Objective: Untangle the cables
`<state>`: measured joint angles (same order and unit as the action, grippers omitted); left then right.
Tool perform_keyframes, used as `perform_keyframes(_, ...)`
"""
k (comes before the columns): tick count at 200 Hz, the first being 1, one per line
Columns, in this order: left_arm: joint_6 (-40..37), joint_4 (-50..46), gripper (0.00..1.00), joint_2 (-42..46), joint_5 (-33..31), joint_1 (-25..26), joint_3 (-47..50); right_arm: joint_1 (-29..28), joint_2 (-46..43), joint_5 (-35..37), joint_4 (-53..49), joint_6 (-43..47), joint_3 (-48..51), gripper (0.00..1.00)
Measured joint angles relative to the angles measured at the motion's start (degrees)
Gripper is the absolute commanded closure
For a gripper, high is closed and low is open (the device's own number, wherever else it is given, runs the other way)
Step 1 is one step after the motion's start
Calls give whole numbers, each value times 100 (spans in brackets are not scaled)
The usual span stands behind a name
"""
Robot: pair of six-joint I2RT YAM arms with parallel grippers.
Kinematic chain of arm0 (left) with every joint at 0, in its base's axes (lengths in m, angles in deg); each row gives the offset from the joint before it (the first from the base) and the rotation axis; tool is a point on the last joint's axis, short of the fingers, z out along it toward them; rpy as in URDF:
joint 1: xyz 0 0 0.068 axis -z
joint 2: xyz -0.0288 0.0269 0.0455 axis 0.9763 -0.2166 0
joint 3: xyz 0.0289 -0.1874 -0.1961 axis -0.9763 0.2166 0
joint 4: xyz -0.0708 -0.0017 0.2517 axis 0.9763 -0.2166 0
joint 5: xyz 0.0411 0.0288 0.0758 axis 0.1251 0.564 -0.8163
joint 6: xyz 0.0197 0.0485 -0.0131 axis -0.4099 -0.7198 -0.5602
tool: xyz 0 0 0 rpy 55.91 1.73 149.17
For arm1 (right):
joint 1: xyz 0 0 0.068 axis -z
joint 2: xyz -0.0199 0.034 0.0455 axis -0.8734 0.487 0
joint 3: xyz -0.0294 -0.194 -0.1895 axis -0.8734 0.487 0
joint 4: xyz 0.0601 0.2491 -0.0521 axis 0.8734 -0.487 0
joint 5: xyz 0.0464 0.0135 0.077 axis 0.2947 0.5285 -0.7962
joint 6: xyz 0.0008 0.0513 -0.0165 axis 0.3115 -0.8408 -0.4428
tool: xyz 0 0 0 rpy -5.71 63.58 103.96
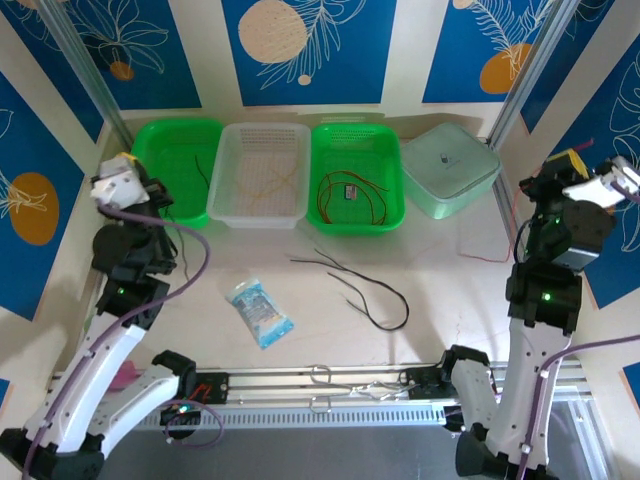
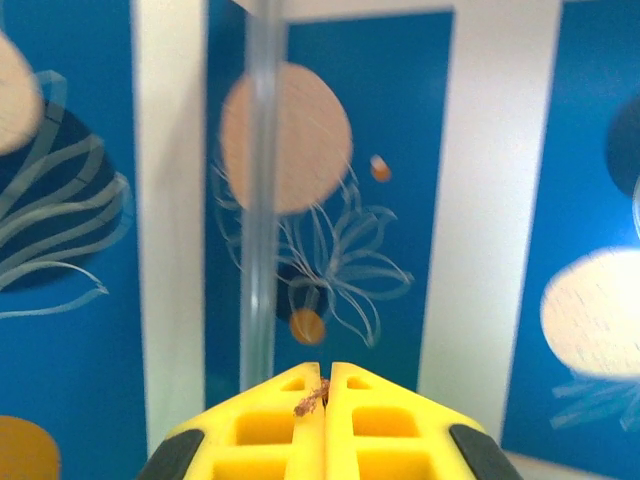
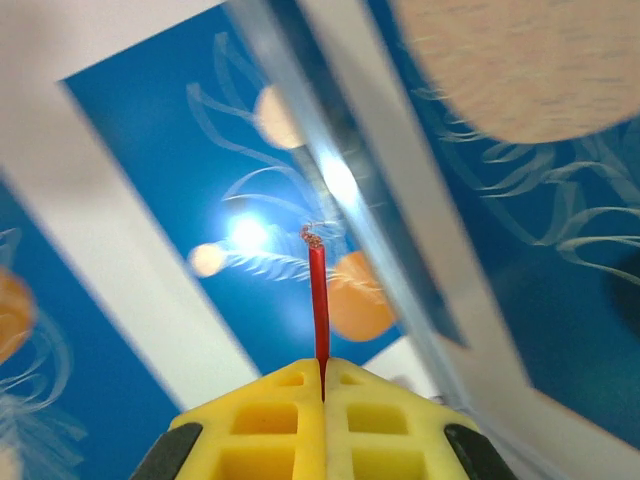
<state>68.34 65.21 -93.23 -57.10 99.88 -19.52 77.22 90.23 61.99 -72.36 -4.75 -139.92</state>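
My right gripper [image 3: 322, 365] is shut on a red cable [image 3: 318, 300], whose short end with bare copper strands sticks out past the tips. It is raised at the right wall [image 1: 575, 165], and a thin red line [image 1: 485, 258] trails from it over the table. My left gripper [image 2: 326, 368] is raised at the left [image 1: 122, 165]. It is shut on a cable end, with only frayed copper strands [image 2: 310, 398] showing between the tips. Two black cables [image 1: 365, 290] lie looped mid-table. More red cable [image 1: 350, 195] lies in the right green tray [image 1: 392, 215].
Three trays line the back: a left green tray [image 1: 150, 135] with a dark wire, a white tray [image 1: 225, 205] with a pale yellow wire, and the right green one. A mint lidded box [image 1: 450, 168] stands at back right. A blue packet [image 1: 260, 312] lies left of centre.
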Motion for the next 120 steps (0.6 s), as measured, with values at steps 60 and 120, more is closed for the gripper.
perform_keyframes(60, 911, -1309, 100, -332, 717, -166, -138, -1388, 1364, -1690, 664, 299, -1244, 100)
perform_keyframes(120, 1919, -1963, 100, -428, 1305, -442, -111, -2837, 3062, -2518, 1241, 960, -3209, 100)
